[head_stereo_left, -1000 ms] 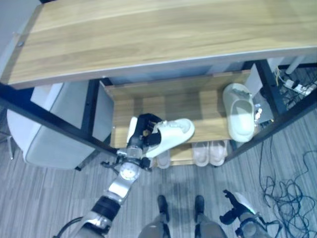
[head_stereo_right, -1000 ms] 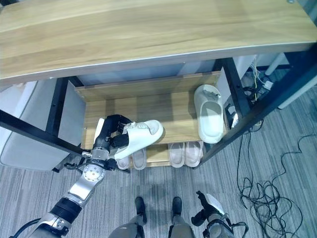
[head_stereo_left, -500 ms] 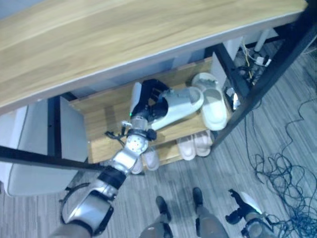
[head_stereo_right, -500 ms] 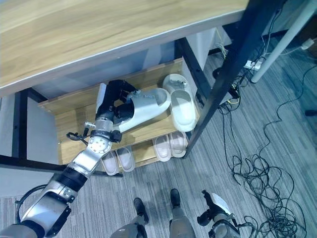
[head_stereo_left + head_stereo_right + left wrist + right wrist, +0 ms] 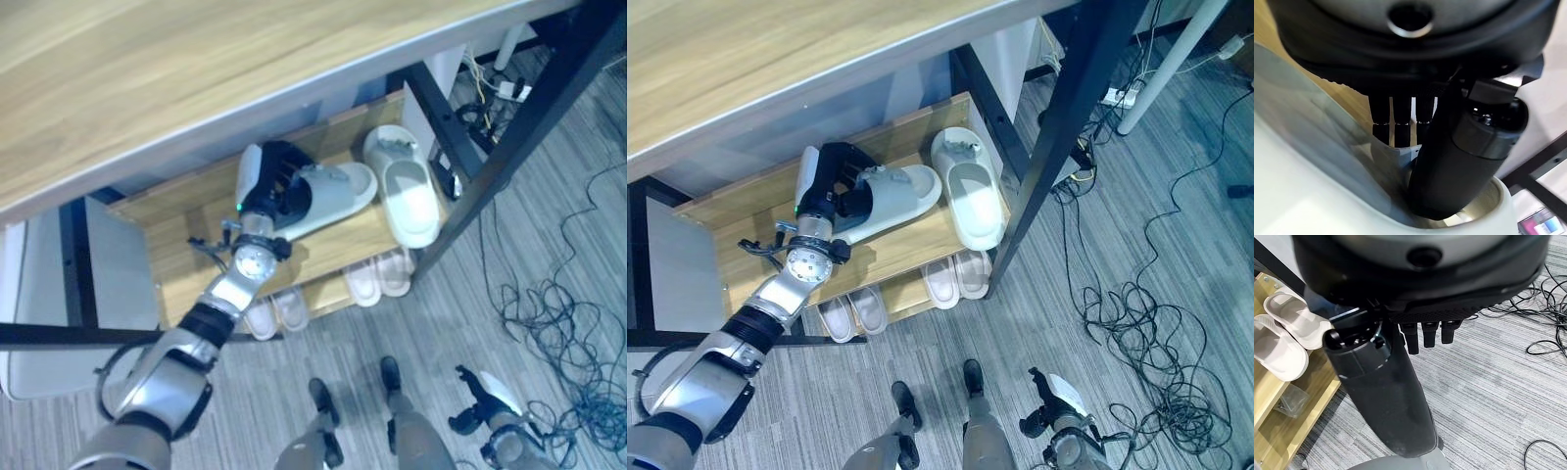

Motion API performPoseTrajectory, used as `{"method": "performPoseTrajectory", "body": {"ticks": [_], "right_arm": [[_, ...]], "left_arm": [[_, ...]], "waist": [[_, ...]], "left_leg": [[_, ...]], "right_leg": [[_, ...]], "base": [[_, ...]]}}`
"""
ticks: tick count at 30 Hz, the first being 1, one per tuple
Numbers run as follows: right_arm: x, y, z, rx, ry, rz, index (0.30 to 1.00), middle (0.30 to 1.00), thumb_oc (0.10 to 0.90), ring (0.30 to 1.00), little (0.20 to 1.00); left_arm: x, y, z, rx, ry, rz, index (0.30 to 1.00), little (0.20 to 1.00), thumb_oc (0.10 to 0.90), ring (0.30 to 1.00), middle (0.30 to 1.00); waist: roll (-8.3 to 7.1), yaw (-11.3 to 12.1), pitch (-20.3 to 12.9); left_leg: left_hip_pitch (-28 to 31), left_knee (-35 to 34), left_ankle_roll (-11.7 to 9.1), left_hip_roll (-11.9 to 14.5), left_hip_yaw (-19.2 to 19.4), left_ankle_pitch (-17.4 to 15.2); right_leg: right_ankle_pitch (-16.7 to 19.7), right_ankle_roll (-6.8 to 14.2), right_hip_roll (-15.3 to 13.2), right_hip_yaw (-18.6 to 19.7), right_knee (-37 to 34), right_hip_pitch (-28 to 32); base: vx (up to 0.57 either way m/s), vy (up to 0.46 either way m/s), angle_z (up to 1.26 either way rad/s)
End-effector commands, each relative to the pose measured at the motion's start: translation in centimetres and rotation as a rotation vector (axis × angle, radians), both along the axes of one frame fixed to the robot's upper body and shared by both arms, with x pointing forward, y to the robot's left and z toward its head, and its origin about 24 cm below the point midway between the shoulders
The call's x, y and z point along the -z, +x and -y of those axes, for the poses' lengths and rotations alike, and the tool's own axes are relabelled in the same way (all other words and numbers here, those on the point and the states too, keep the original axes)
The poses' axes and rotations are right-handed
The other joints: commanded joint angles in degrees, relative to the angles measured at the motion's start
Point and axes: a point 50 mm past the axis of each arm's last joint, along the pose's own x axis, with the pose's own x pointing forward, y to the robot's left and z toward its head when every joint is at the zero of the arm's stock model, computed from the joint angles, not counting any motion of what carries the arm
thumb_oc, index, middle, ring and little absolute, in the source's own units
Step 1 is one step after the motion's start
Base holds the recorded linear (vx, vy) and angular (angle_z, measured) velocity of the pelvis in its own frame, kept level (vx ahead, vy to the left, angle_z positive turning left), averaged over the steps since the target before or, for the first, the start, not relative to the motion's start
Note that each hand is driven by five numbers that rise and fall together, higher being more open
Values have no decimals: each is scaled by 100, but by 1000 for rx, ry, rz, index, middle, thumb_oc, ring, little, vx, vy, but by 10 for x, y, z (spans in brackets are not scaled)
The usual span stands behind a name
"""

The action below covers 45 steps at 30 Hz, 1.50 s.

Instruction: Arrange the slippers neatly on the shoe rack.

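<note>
The left robot hand [image 5: 266, 182] reaches under the wooden top of a black-framed desk [image 5: 147, 88] onto the upper shelf of the shoe rack [image 5: 191, 264]. Its fingers and thumb are curled around the left end of a white slipper [image 5: 328, 196], gripping it; the left wrist view shows the thumb [image 5: 1459, 161] pressed inside the slipper's opening and the fingers folded against its strap. The held slipper lies slanted across the middle of the upper shelf, its free end pointing toward the shelf's right end, and whether its sole rests on the wood cannot be told.

Just beside that free end, at the right end of the upper shelf, a second white slipper [image 5: 407, 191] lies flat with its opening facing up and its length running from the back edge to the front edge. It sits close to the rack's right side panel and the black desk leg [image 5: 509, 137].

On the lower shelf two pale pairs stand side by side: one pair [image 5: 274, 313] under the left arm and another pair [image 5: 380, 277] further right, beneath the second slipper.

The right robot hand [image 5: 1425, 333] hangs well apart from the rack above the grey striped floor [image 5: 1136, 196], holding nothing; its fingers stand straight out beside the dark thumb. The right wrist view shows the rack's lower shelf with a pale pair on it.
</note>
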Motion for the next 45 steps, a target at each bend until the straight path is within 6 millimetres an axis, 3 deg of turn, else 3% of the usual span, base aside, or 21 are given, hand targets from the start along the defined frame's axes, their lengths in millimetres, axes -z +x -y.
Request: {"method": "performPoseTrajectory", "body": {"ticks": [1, 15, 36, 41, 45], "right_arm": [[0, -10, 5, 1, -7, 18, 900, 900, 800, 900, 900], [4, -15, -1, 4, 20, 7, 900, 900, 800, 900, 900], [6, -19, 0, 7, 25, -13, 900, 900, 800, 900, 900], [7, -18, -2, 4, 30, -21, 900, 900, 800, 900, 900], [9, -18, -4, 11, 36, -38, 900, 900, 800, 900, 900]], "left_arm": [[-77, 9, -5, -35, 8, 272, 900, 900, 800, 900, 900], [-60, 3, 10, 34, 50, 240, 900, 900, 800, 900, 900], [-39, -4, -30, -32, 158, 163, 900, 900, 800, 900, 900], [-36, -9, -36, -31, 124, 157, 900, 900, 800, 900, 900], [-21, -16, -38, 11, -39, 119, 900, 900, 800, 900, 900]], "waist": [[-229, -5, -337], [-258, 147, -368], [-254, 349, -401], [-259, 399, -422], [-270, 463, -471]], "left_leg": [[256, -45, -475, 277, -148, -199], [269, -45, -505, 275, -294, -188], [319, -45, -534, 275, -449, -165], [344, -45, -538, 278, -478, -159], [405, -45, -536, 277, -515, -165]], "right_leg": [[-226, 643, -452, -449, -12, -95], [-288, 613, -447, -612, -12, 28], [-341, 596, -464, -787, -12, 209], [-362, 579, -466, -828, -12, 265], [-402, 561, -462, -870, -12, 370]], "base": [[0, 0, 0], [-4, -9, 4], [-5, -3, 5], [0, -3, 4], [14, -9, 9]]}}
